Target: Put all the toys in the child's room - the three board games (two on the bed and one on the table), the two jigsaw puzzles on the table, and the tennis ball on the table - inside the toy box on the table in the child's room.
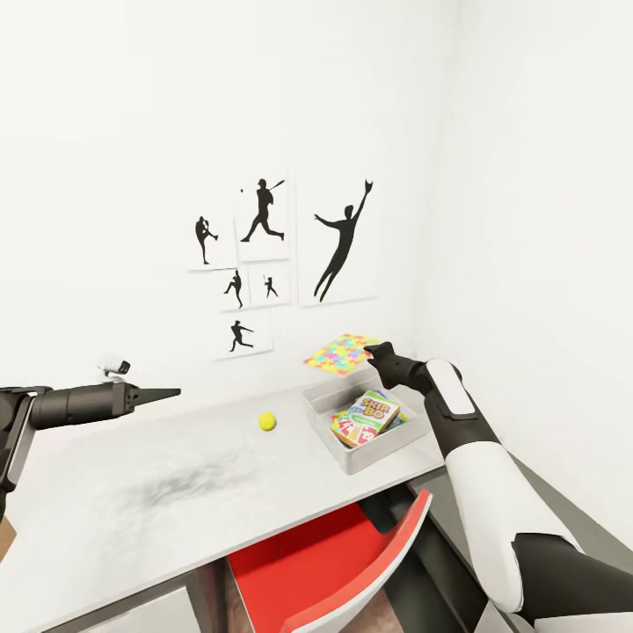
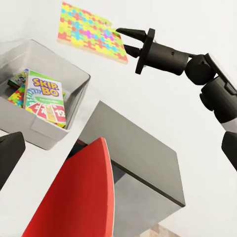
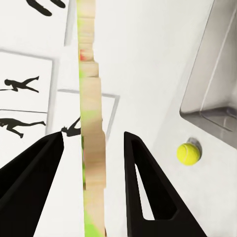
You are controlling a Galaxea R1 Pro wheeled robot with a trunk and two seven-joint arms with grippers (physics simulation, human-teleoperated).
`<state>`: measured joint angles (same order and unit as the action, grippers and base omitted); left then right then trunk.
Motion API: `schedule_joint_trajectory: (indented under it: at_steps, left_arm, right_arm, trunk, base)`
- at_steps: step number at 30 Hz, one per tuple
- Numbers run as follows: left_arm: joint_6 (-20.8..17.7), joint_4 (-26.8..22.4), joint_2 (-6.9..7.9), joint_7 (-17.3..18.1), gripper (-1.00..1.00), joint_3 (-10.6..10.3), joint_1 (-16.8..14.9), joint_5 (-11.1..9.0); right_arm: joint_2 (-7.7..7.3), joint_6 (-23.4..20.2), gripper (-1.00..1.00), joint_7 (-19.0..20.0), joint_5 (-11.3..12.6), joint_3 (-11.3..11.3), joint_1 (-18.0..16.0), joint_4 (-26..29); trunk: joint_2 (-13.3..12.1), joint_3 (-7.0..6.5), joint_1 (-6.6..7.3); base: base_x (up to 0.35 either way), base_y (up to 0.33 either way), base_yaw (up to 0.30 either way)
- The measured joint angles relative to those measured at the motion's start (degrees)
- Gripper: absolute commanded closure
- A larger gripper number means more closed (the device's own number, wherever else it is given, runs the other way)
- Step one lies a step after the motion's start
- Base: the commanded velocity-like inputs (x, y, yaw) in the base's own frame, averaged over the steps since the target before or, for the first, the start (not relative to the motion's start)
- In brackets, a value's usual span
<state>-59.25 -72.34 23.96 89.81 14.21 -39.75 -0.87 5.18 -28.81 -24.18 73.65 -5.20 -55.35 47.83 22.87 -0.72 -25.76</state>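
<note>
- Jigsaw puzzle (image 1: 341,353) of yellow, pink, green and blue pieces hangs in the air over the far edge of the toy box (image 1: 327,404), held flat and a little tilted by the right gripper (image 1: 373,352), which pinches its right edge.
- In the left wrist view the same board (image 2: 89,32) sits between the right gripper's (image 2: 124,40) two dark fingers, above and beyond the grey bin (image 2: 64,74).
- The right wrist view looks along the puzzle's pale wooden edge (image 3: 91,123); one finger (image 3: 143,187) stands on each side of it. The grip point itself is not sharp in that view.
- The toy box rests at the right end of the table (image 1: 158,475), near the corner of the room. Inside it lies the SKIP-BO board game (image 1: 367,415), face up, on top of another bright jigsaw (image 2: 16,96) whose edge peeks out from under it.
- The tennis ball (image 1: 267,421) lies on the table, just left of the toy box and apart from it. It also shows beside the bin in the right wrist view (image 3: 188,153).
- The left gripper (image 1: 169,392) hovers over the left part of the table, well apart from the ball, pointing right, its fingers spread wide open and holding nothing.
- A red chair (image 1: 352,554) stands tucked at the near side of the table, below the toy box.
- Baseball-player silhouette prints (image 1: 264,255) hang on the far wall.
</note>
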Motion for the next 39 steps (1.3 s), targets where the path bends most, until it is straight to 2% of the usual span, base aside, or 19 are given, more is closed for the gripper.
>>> schedule_joint_trajectory:
  at_steps: [11, 16, 19, 20, 24, 27, 31, 34, 39]
  left_arm:
    - [0.0, 0.0, 0.02, 0.0, -1.0, 0.04, -0.03, 0.0]
    - [0.02, 0.01, 0.02, 0.0, -1.0, 0.04, -0.01, 0.0]
    - [0.06, 0.02, 0.02, 0.0, -1.0, -0.01, -0.01, 0.0]
    - [0.07, 0.01, 0.02, 0.0, -1.0, -0.03, 0.0, 0.0]
    - [0.09, 0.0, 0.0, 0.0, -1.0, -0.08, 0.01, 0.0]
    - [0.15, 0.01, -0.04, 0.0, -1.0, -0.12, 0.01, 0.06]
    - [0.17, 0.0, -0.07, 0.0, -1.0, -0.15, 0.02, 0.08]
    - [0.17, 0.0, -0.07, 0.0, -1.0, -0.14, 0.03, 0.06]
    - [0.18, 0.02, -0.07, 0.0, -1.0, -0.13, 0.03, 0.08]
  right_arm:
    - [-0.05, 0.14, 1.0, 0.2, -0.08, -0.2, 0.56, -0.2]
    - [-0.03, 2.82, 1.0, -0.38, -0.34, -0.04, 0.2, -3.22]
    - [0.11, 5.49, 1.0, -1.87, -0.29, 0.06, 0.02, -4.79]
    - [0.13, 6.83, 1.0, -3.76, -0.36, 0.23, -0.03, -5.63]
    - [0.37, 8.35, 1.0, -7.06, -0.3, 0.46, -0.08, -6.65]
    - [0.64, 8.58, 1.0, -7.53, -2.38, 0.61, -0.09, -7.0]
    - [0.94, 9.57, 1.0, -7.54, -8.6, 1.17, -0.09, -7.16]
    - [1.03, 10.12, 1.0, -7.49, -10.75, 1.26, -0.1, -7.15]
    - [1.09, 10.43, 1.0, -7.39, -11.88, 1.3, -0.1, -7.18]
  trunk:
    - [0.0, 0.0, 0.0]
    - [0.0, 0.0, 0.0]
    - [0.0, 0.0, 0.0]
    - [0.0, 0.0, 0.0]
    - [0.0, 0.0, 0.0]
    - [0.0, 0.0, 0.0]
    - [0.0, 0.0, 0.0]
    - [0.0, 0.0, 0.0]
    - [0.0, 0.0, 0.0]
  base:
    - [0.0, 0.0, 0.0]
    - [0.0, 0.0, 0.0]
    - [0.0, 0.0, 0.0]
    - [0.0, 0.0, 0.0]
    - [0.0, 0.0, 0.0]
    - [0.0, 0.0, 0.0]
    - [0.0, 0.0, 0.0]
    - [0.0, 0.0, 0.0]
    - [0.0, 0.0, 0.0]
